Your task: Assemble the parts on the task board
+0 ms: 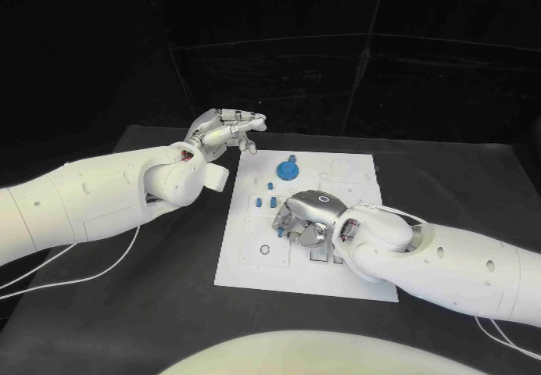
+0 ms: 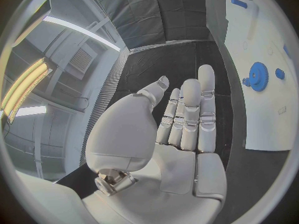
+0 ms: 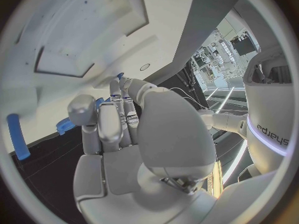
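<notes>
The white task board [image 1: 254, 269] lies in the middle of the table. A blue gear [image 1: 290, 169] stands near its far edge, with small blue parts [image 1: 265, 201] just nearer. My right hand [image 1: 306, 219] is palm down over the board's middle, fingers curled well above its surface. In the right wrist view, bits of blue [image 3: 98, 102] show between the thumb and fingers; I cannot tell whether they are held. A blue peg [image 3: 17, 137] lies apart from the hand. My left hand [image 1: 226, 129] hovers off the board's far left corner, fingers straight and holding nothing [image 2: 187, 114].
The left wrist view shows the blue gear [image 2: 257, 76] and a small blue part [image 2: 279, 73] on the board [image 2: 261, 119]. Black table [image 1: 135, 312] surrounds the board on all sides. White cables [image 1: 68, 269] trail under my left arm.
</notes>
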Tool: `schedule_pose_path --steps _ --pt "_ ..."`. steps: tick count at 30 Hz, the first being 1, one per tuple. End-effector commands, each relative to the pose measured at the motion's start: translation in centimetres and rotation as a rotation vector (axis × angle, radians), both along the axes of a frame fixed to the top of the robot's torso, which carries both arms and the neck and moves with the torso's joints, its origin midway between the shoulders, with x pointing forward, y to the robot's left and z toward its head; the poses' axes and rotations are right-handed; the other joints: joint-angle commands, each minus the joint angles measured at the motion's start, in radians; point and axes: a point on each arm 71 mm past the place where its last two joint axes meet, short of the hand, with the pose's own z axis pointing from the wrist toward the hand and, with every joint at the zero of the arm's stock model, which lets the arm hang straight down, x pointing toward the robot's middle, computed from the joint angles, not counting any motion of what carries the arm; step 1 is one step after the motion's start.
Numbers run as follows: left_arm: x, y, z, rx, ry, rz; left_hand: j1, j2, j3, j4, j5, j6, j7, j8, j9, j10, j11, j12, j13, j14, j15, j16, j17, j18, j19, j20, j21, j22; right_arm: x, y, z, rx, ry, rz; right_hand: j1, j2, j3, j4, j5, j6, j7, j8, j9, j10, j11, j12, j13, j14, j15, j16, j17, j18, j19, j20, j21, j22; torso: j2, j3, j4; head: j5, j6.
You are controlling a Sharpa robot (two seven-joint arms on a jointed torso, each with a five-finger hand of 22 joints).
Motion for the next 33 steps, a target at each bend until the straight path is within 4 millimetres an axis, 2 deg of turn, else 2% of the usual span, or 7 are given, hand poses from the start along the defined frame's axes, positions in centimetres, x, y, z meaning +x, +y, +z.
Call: schedule_pose_path --steps 1,11,17,22,26,28,33 --pt "0.0 0.0 0.1 -0.007 0.0 -0.006 0.001 0.005 -0.006 -0.001 0.004 -0.005 0.001 0.004 0.001 -0.006 -0.002 0.006 0.002 -0.005 0.001 0.0 -0.001 0.014 0.007 0.003 -0.005 -0.001 0.0 -0.1 -0.4 -0.055 0.006 0.004 -0.017 -0.001 -0.006 -0.004 -0.004 0.001 0.006 -0.005 0.002 -0.011 0.003 -0.009 -0.002 0.017 -0.001 0.0 -0.003 -0.014 -0.01 0.0 -0.005 -0.004 0.001 -0.0004 -0.0009 -0.001 -0.001" --pt "0.1 0.1 0.1 -0.005 0.002 -0.005 0.001 0.005 -0.006 -0.001 0.004 -0.005 0.001 0.004 0.001 -0.006 -0.002 0.006 0.002 -0.005 0.001 0.0 -0.001 0.014 0.007 0.003 -0.005 -0.001 -0.2 0.3 -0.4 -0.054 0.017 0.013 -0.065 -0.015 -0.037 0.002 0.009 -0.009 0.012 -0.014 0.002 -0.056 0.015 -0.042 -0.008 0.014 0.009 -0.003 -0.015 -0.011 -0.024 0.009 -0.017 -0.025 0.0 0.0007 -0.0001 0.0 -0.005" --pt "0.1 0.2 0.1 -0.004 0.002 -0.003 0.002 0.005 -0.007 -0.001 0.004 -0.006 0.001 0.005 0.001 -0.007 -0.002 0.007 0.001 -0.006 0.001 0.0 -0.002 0.014 0.008 0.003 -0.006 -0.002 -0.1 0.0 -0.4 -0.039 0.011 -0.006 -0.081 -0.022 -0.05 0.003 0.015 -0.018 0.017 -0.02 0.001 -0.078 0.022 -0.056 -0.008 0.013 0.015 -0.004 -0.02 -0.009 -0.029 0.014 -0.022 -0.035 0.0 -0.0001 -0.0006 0.0 -0.006" --pt "0.1 0.2 0.1 -0.004 0.003 -0.003 0.003 0.005 -0.008 -0.001 0.004 -0.006 0.002 0.005 0.001 -0.007 -0.002 0.007 0.001 -0.006 0.001 0.0 -0.002 0.014 0.008 0.003 -0.006 -0.002 0.1 -0.3 -0.1 0.003 -0.01 -0.026 -0.094 -0.035 -0.072 -0.001 0.016 -0.066 0.035 -0.043 -0.002 -0.148 0.041 -0.08 -0.008 -0.007 0.03 -0.041 -0.082 0.007 -0.082 0.026 -0.072 -0.132 0.0 0.0002 -0.0012 -0.001 -0.004" --pt "0.2 0.2 0.1 -0.003 0.004 -0.003 0.003 0.005 -0.008 -0.001 0.004 -0.007 0.002 0.005 0.001 -0.008 -0.002 0.007 0.001 -0.006 0.001 0.0 -0.002 0.014 0.008 0.003 -0.006 -0.002 -0.1 -0.7 0.4 0.055 -0.025 -0.037 -0.09 -0.034 -0.09 -0.009 0.033 -0.123 0.024 -0.046 -0.002 -0.176 0.038 -0.07 -0.005 -0.01 0.028 -0.051 -0.101 0.014 -0.096 0.028 -0.094 -0.166 0.0 0.0017 -0.001 -0.001 -0.004" --pt "0.2 0.3 0.0 -0.003 0.005 -0.002 0.003 0.005 -0.008 -0.001 0.004 -0.007 0.002 0.005 0.001 -0.008 -0.002 0.007 0.001 -0.006 0.001 0.0 -0.002 0.014 0.008 0.003 -0.006 -0.002 -0.3 -1.0 0.6 0.071 -0.028 -0.042 -0.09 -0.034 -0.094 -0.011 0.036 -0.13 0.023 -0.045 -0.002 -0.18 0.037 -0.066 -0.005 -0.01 0.028 -0.053 -0.104 0.014 -0.096 0.028 -0.096 -0.168 -0.001 0.0018 -0.0007 -0.001 -0.003" --pt "0.2 0.4 0.0 0.0 0.007 0.0 0.004 0.005 -0.009 -0.002 0.004 -0.008 0.002 0.005 0.001 -0.009 -0.002 0.008 0.001 -0.006 0.001 0.0 -0.002 0.014 0.008 0.003 -0.006 -0.003 -0.9 -2.3 1.4 0.101 -0.033 -0.061 -0.093 -0.032 -0.103 -0.01 0.049 -0.134 0.022 -0.041 0.0 -0.183 0.037 -0.055 -0.003 -0.01 0.026 -0.057 -0.111 0.014 -0.093 0.027 -0.099 -0.17 -0.003 -0.0011 -0.001 -0.004 0.001"
